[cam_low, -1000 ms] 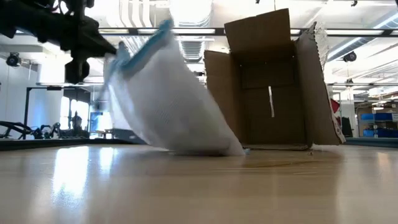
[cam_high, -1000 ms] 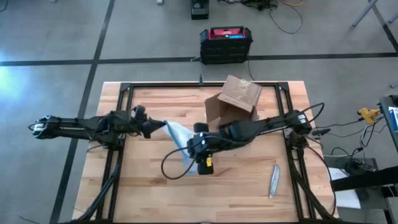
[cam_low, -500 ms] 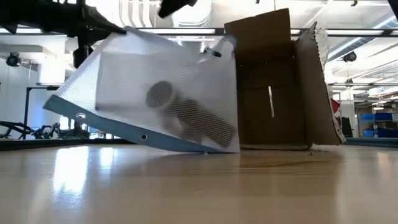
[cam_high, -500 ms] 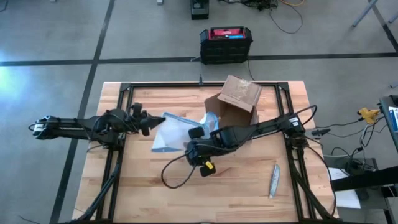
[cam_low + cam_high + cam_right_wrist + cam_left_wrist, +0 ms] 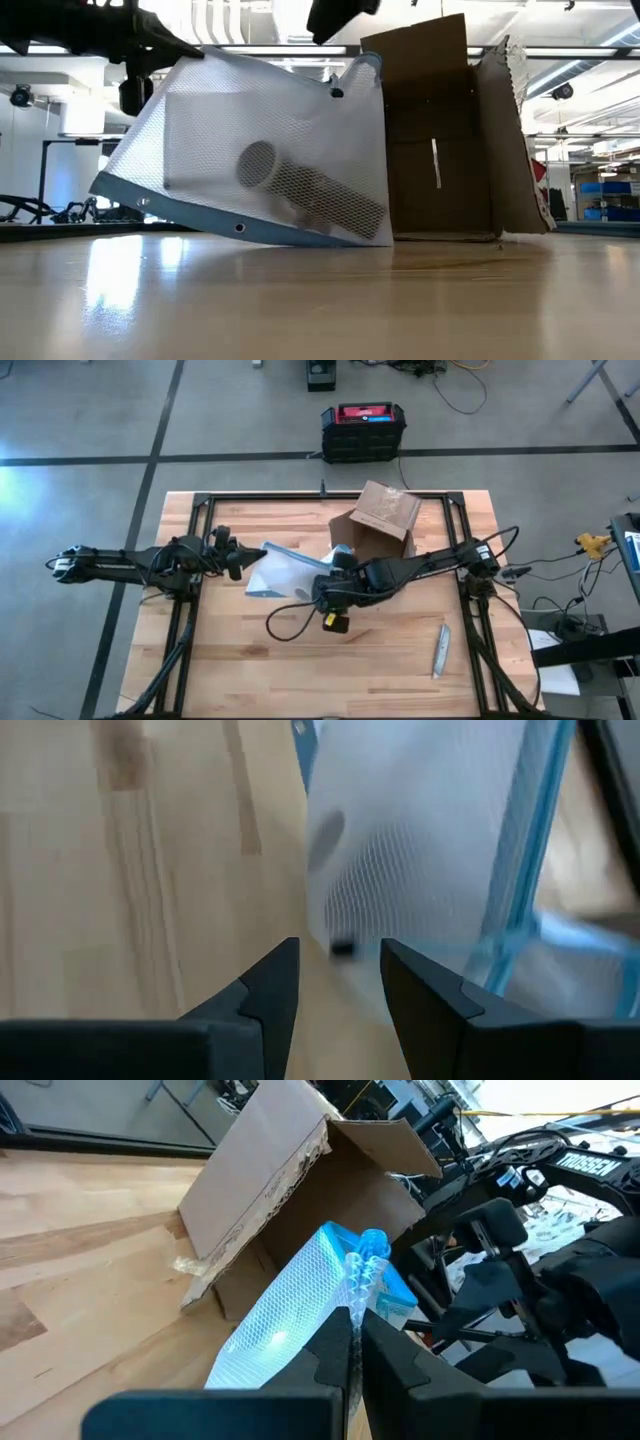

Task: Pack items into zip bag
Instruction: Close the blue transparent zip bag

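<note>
The zip bag (image 5: 270, 150), white mesh-patterned plastic with a blue strip (image 5: 220, 222) along its lower edge, stands tilted with that edge on the table. A grey roll-like item (image 5: 310, 190) shows through its wall. My left gripper (image 5: 240, 558) is shut on the bag's left upper corner. My right gripper (image 5: 340, 982) hovers open above the bag's right end (image 5: 325, 570), next to the cardboard box (image 5: 378, 520). Whether it touches the bag I cannot tell. My left gripper pinches the bag's corner edge (image 5: 352, 1312) between its two shut fingers, coming nearly level from the table's left. The bag slopes down and away from the hold, that corner lifted and the blue lower edge resting on the table.
The brown cardboard box (image 5: 440, 130) lies on its side just right of the bag, its opening toward the near edge. A slim grey tool (image 5: 441, 650) lies near the front right. A dark metal frame (image 5: 200, 510) runs round the tabletop. A cable (image 5: 290, 628) loops below the right gripper.
The bag, bunched and edge-on a second ago, has turned and spread out broad, its blue edge now low on the table. My right gripper has moved toward the far edge and the box, tipping further down. My left gripper has kept the corner.
</note>
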Motion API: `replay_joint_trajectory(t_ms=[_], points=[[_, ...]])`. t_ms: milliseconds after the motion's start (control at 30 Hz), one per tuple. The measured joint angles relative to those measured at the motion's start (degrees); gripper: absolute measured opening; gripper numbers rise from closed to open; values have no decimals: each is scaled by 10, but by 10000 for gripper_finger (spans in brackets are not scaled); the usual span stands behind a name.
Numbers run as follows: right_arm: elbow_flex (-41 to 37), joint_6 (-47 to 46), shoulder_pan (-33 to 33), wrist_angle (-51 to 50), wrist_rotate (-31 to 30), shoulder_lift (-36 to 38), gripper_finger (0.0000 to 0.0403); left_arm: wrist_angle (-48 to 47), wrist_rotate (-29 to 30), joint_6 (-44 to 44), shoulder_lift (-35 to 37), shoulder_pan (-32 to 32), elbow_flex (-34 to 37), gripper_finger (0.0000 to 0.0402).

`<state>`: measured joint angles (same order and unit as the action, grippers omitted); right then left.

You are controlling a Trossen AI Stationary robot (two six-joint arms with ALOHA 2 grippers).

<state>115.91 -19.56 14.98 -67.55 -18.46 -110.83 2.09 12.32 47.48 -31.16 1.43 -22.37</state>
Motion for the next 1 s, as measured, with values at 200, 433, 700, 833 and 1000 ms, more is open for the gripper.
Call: replay_joint_trajectory(t_ms=[200, 433, 700, 833, 1000], points=[[-4, -221, 0, -28, -10, 0, 112, 0, -12, -25, 1, -2, 0, 0], [-23, -492, -25, 7, -6, -13, 124, 3, -43, -78, 1, -3, 0, 0], [-28, -641, -46, 5, -9, -25, 172, 4, -75, -132, 1, -3, 0, 0], [-29, -671, -49, 5, -13, -33, 184, 5, -88, -147, 1, -4, 0, 0], [-30, -677, -52, 5, -13, -52, 169, 3, -118, -156, 4, -11, 0, 0]])
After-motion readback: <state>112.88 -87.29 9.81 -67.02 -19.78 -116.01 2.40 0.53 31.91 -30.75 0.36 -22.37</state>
